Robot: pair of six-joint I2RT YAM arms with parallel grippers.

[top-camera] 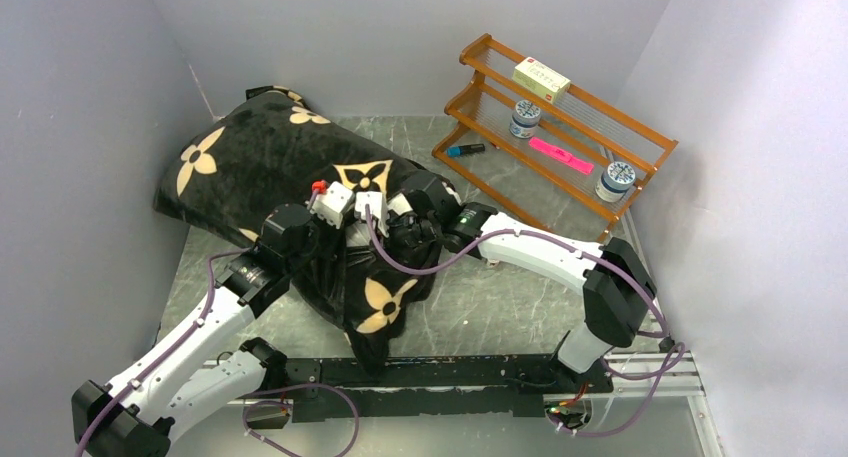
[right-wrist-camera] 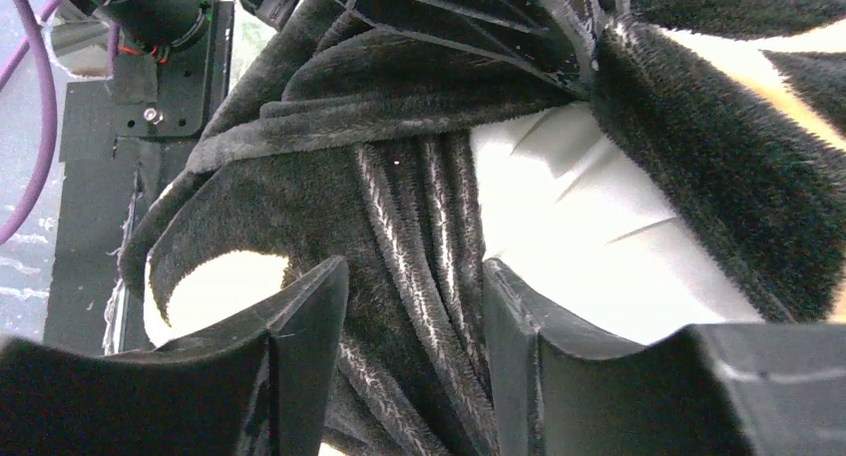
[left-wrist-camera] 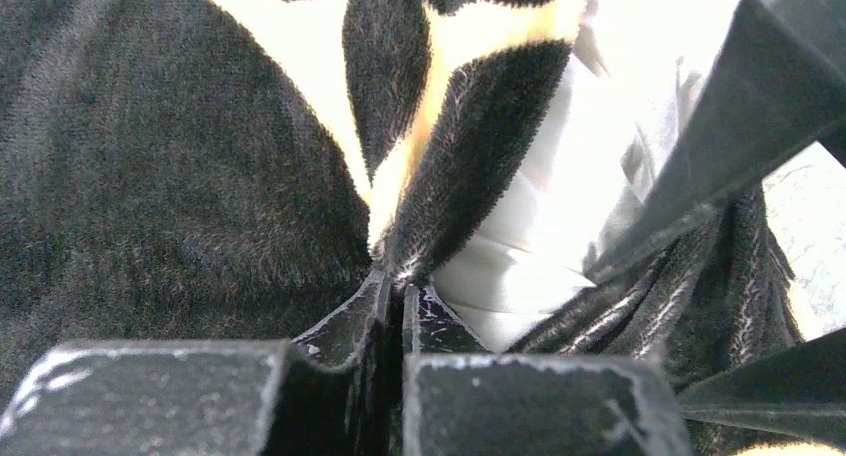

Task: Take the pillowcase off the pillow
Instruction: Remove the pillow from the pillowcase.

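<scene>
Left wall (top-camera: 70, 127): the far end of the pillowcase leans up on it.
Pillowcase (top-camera: 255, 162): black and fuzzy with tan flowers. It lies on the left and middle part of the table, with the pillow inside it. Its near end hangs in loose folds by the front edge.
Left gripper (left-wrist-camera: 402, 301): it sits at the open end of the pillowcase. Its two fingers (left-wrist-camera: 379, 311) are pressed together, and they pinch the fuzzy edge of the pillowcase.
Pillow (left-wrist-camera: 559, 207): white and smooth. Only a bit of it peeks out of the opening, just beside the pinched edge. The rest is hidden inside.
Right gripper (right-wrist-camera: 414, 271): it is close to the left gripper, at the same opening. Its fingers (right-wrist-camera: 309, 316) are apart. A bunch of black folds runs between them, and the white pillow is beside the right finger.
Table (top-camera: 500, 297): grey, like marble.
Rack (top-camera: 462, 99): brown wood with steps, at the far right of the table with its near left corner close to the pillowcase.
Pen (top-camera: 465, 150): dark with a blue tip, down at the bottom left of the rack.
Box (top-camera: 541, 79): small and pale, on the top step.
Jars (top-camera: 524, 118): two small round ones, one on the left and one on the right end (top-camera: 615, 180).
Pink marker (top-camera: 560, 155): it lies between the two jars.
</scene>
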